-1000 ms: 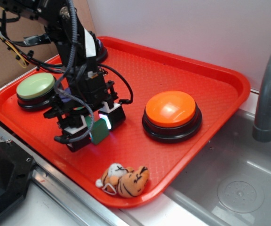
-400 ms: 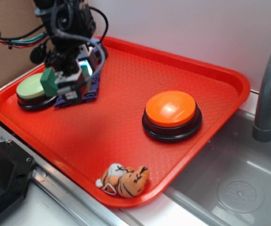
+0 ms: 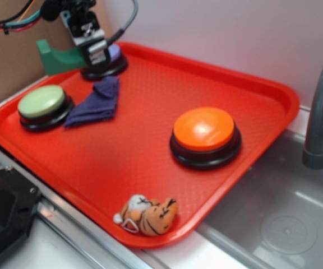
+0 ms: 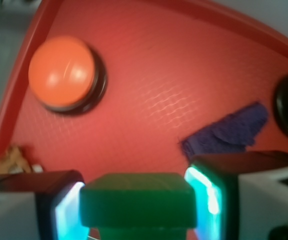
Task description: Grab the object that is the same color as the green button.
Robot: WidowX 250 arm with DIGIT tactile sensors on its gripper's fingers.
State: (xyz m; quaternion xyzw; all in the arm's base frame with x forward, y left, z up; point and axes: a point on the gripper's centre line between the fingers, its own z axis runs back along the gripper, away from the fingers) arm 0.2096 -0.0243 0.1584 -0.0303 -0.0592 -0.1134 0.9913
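Wrist view showed gripper (image 4: 136, 202) clamped on small dark green notched block (image 4: 136, 197), airborne at exterior frame's upper left, above red plastic tray (image 3: 251, 84). Advice: maintain squeeze, avoid tilting.

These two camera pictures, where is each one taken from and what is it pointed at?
Exterior: beside the tray, looking down across it; the pincer shows top left, holding the green block.
Wrist: on the arm, looking down past the pincer at the tray.
Both show the block, orange button, purple cloth.
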